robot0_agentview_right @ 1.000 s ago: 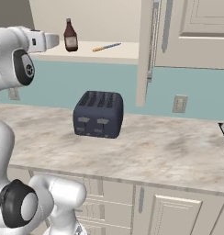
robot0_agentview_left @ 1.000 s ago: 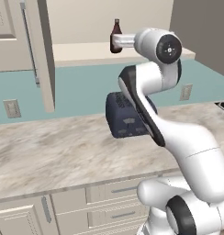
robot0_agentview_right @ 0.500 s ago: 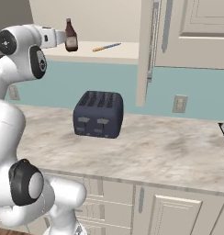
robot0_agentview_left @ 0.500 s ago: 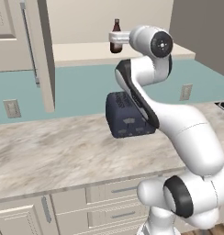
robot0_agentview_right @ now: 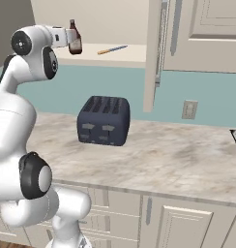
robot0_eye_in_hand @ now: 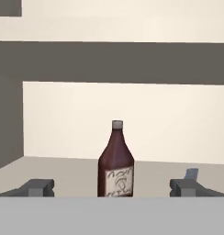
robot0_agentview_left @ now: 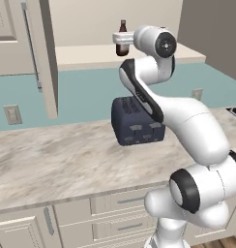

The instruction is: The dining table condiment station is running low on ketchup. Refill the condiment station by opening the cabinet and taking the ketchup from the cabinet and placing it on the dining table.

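**Claw level with ketchup, jaws spread, bottle not yet gripped**

The ketchup (robot0_eye_in_hand: 116, 160) stands upright on the cabinet (robot0_agentview_left: 42, 58) shelf, long axis vertical, straight ahead of the claw (robot0_eye_in_hand: 116, 187) and centred between its two fingertips (robot0_eye_in_hand: 38, 187). The jaws stand wide apart and hold nothing; whether the tips reach the bottle's sides cannot be told. The cabinet door hangs open. Its shelf also carries a slim yellow-handled utensil (robot0_agentview_right: 111, 49), well apart from the bottle. A dark toaster (robot0_agentview_right: 103, 120) sits on the counter (robot0_agentview_right: 178, 160) below.

The bottle (robot0_eye_in_hand: 115, 161) looks like smooth dark glass with a pale paper label. The counter (robot0_agentview_left: 52, 160) looks like polished veined marble, the toaster (robot0_agentview_right: 103, 120) matt dark, perhaps plastic.
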You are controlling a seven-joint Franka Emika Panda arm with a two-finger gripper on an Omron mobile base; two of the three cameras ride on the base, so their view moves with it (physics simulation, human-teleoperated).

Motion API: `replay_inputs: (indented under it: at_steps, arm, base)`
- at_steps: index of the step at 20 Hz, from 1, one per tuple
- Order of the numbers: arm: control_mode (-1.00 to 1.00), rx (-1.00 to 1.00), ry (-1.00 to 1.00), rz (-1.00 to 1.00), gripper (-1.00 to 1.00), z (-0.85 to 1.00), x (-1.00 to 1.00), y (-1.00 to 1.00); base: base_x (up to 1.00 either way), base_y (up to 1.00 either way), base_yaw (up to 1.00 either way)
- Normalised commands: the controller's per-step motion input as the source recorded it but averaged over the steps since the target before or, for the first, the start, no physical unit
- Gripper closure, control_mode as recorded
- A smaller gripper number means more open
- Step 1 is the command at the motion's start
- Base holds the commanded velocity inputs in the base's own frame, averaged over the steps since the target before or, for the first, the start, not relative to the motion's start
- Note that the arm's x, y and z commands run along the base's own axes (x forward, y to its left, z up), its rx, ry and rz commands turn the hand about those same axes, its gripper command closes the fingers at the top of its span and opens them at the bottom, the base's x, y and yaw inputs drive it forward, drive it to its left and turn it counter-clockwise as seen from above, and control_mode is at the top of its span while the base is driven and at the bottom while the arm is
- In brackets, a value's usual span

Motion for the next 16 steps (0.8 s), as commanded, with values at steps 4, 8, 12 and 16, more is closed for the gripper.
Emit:
replay_inputs:
  at_steps: [4, 8, 12, 16]
  arm:
    - [-1.00, 0.00, 0.00, 0.01, -1.00, 0.00, 0.36, -0.01]
    - [-1.00, 0.00, 0.00, 0.00, -1.00, 0.00, 0.35, 0.00]
    - [-1.00, 0.00, 0.00, 0.01, -1.00, 0.04, 0.23, -0.01]
    - [-1.00, 0.00, 0.00, 0.00, -1.00, 0.05, 0.20, 0.00]
  base:
    - [0.00, 0.00, 0.00]
    - [0.00, 0.00, 0.00]
    - [0.00, 0.00, 0.00]
    - [0.00, 0.00, 0.00]
